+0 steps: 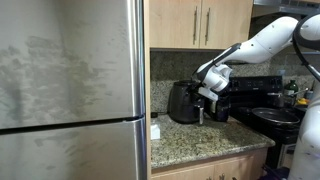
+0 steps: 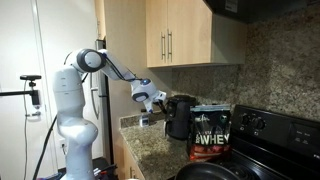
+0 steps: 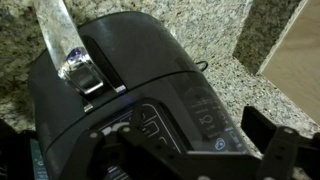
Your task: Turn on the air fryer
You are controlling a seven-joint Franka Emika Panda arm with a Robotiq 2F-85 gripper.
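The air fryer (image 1: 182,102) is a rounded dark appliance on the granite counter, and it shows in both exterior views (image 2: 179,116). In the wrist view its front fills much of the frame, with a touch panel (image 3: 195,115) and a small lit power symbol (image 3: 218,146). A pale handle with a button (image 3: 66,45) sticks out at the upper left. My gripper (image 3: 192,140) is open and empty, hovering just over the panel with a finger on each side. In the exterior views the gripper (image 1: 207,97) (image 2: 150,100) is at the fryer's front top.
A steel fridge (image 1: 70,90) stands beside the counter. A whey bag (image 2: 210,136) and a black stove (image 2: 265,140) with a pan (image 1: 275,116) are nearby. Wood cabinets (image 2: 180,35) hang overhead.
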